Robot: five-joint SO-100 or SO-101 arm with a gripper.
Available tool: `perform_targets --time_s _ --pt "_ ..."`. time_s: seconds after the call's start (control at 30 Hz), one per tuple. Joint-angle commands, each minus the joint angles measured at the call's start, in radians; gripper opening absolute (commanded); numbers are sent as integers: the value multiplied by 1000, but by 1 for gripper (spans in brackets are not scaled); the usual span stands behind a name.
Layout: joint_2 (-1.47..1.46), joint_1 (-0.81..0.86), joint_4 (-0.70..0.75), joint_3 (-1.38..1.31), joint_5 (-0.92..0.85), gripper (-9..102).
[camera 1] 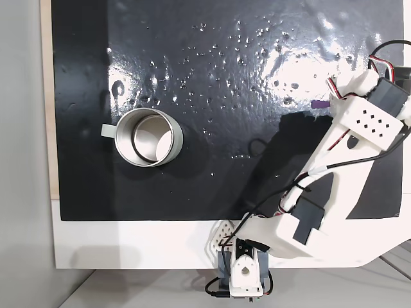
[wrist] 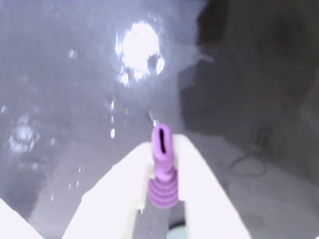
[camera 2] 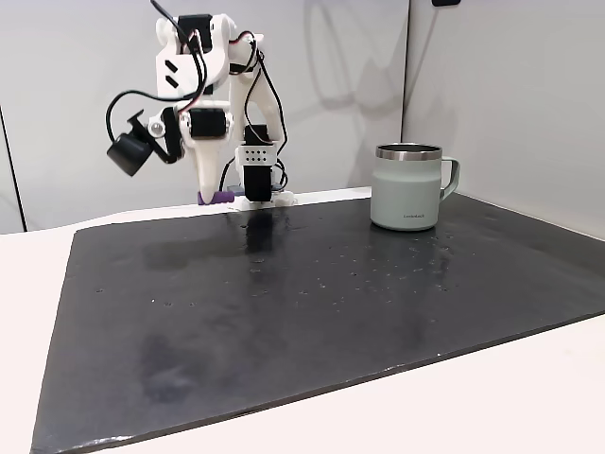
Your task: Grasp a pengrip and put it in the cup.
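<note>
The pengrip (wrist: 162, 172) is bright purple with ribbed rings at its fat end, sitting between plain white fingers (wrist: 107, 199). The cup (camera 1: 149, 136) is matte pale green with a steel rim, a pale inside and flat grey handle tab. The mat (camera 1: 212, 70) is glossy black, speckled with glare.

purple pengrip (wrist: 162, 169) pinched; pale green cup (camera 1: 149, 136) upright.

Wrist view is blurred; white fingers (wrist: 199, 189) run off the bottom edge, the purple pengrip's (wrist: 163, 174) lower end showing between them.
</note>
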Motion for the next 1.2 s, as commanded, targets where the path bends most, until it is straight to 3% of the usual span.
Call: perform_targets --time_s 0.0,0.3,0.63,0.83,1.17 --pt "187 -3 81 -66 6 0" --pt "495 21 124 -37 2 0" --pt "603 -34 127 31 37 0" --pt "638 -201 127 52 147 0" --pt "821 -615 129 143 354 0"
